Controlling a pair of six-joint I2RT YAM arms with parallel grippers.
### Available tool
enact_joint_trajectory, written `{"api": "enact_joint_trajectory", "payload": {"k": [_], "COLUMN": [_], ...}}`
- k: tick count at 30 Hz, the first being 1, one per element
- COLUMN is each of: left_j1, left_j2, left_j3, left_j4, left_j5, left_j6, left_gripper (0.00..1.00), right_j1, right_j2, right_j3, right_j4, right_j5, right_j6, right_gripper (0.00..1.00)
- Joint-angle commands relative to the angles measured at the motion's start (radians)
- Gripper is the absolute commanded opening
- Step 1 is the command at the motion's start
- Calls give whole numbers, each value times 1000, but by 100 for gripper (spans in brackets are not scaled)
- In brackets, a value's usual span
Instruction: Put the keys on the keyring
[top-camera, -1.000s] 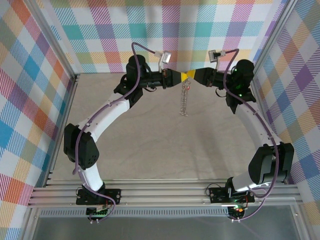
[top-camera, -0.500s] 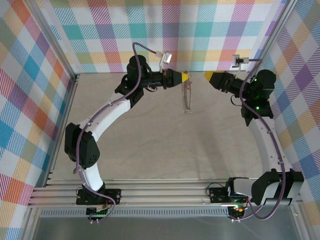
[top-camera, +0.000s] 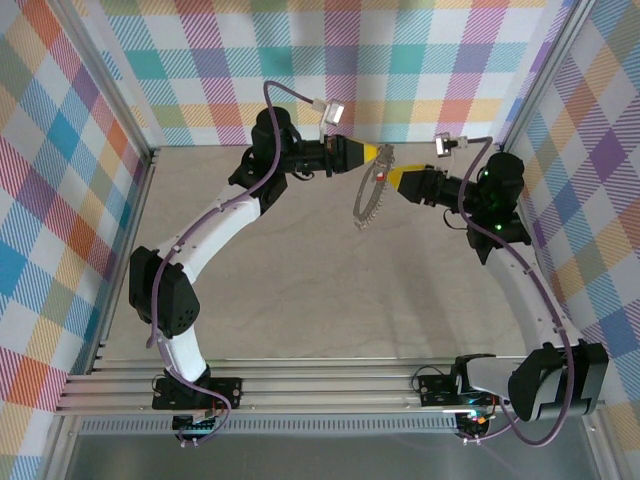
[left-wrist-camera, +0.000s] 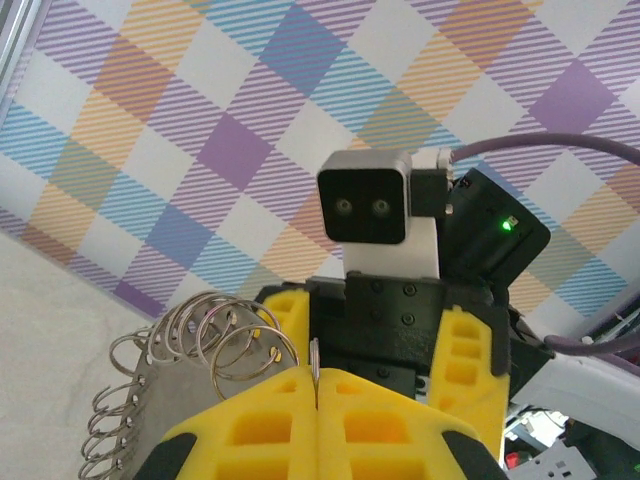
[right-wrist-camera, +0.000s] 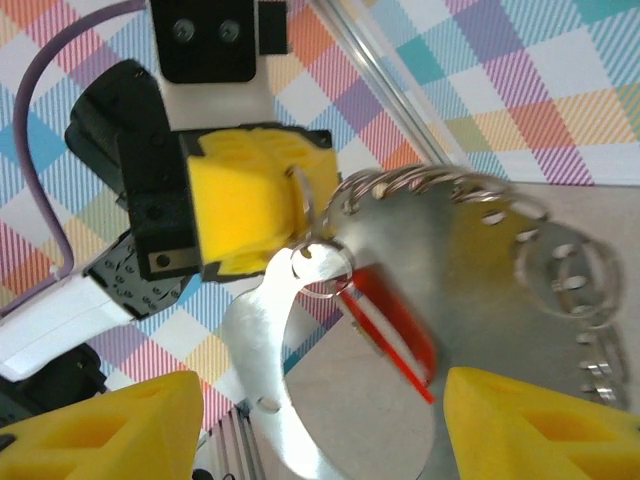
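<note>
Beige tabletop (top-camera: 300, 290) w/ plaid walls (top-camera: 330, 60) round it. L gripper (top-camera: 377, 153) over the far end, jaws pressed together on a wire ring of the flat silver crescent-shaped metal keyring plate (right-wrist-camera: 450, 260), which hangs from it. R gripper (top-camera: 388, 178) just beside, jaws wide apart either side of plate, gripping nothing. Small red-headed key (right-wrist-camera: 395, 335) lies against plate betw. R fingers; blurred, can't tell if threaded.

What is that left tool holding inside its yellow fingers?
One thin ring of the keyring, pinched in the shut left tool. The rest hangs outside, a red key beside it. The clamped part is partly visible.
</note>
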Motion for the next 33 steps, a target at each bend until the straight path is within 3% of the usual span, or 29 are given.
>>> {"api": "enact_joint_trajectory", "payload": {"k": [1, 21, 33], "left_j1": [-9, -10, -12], "left_j2": [-13, -20, -15], "left_j3": [39, 47, 45], "left_j4": [69, 71, 81], "left_j5": [24, 34, 30], "left_j6": [-5, -13, -20], "left_gripper": [0, 0, 0], "right_j1": [21, 60, 92], "right_j2": [-8, 46, 107], "right_j3": [0, 55, 86], "right_j4": [-8, -68, -3], "right_j5": [-7, 89, 68], "right_j6": [-51, -127, -90], "right_gripper": [65, 64, 63]}}
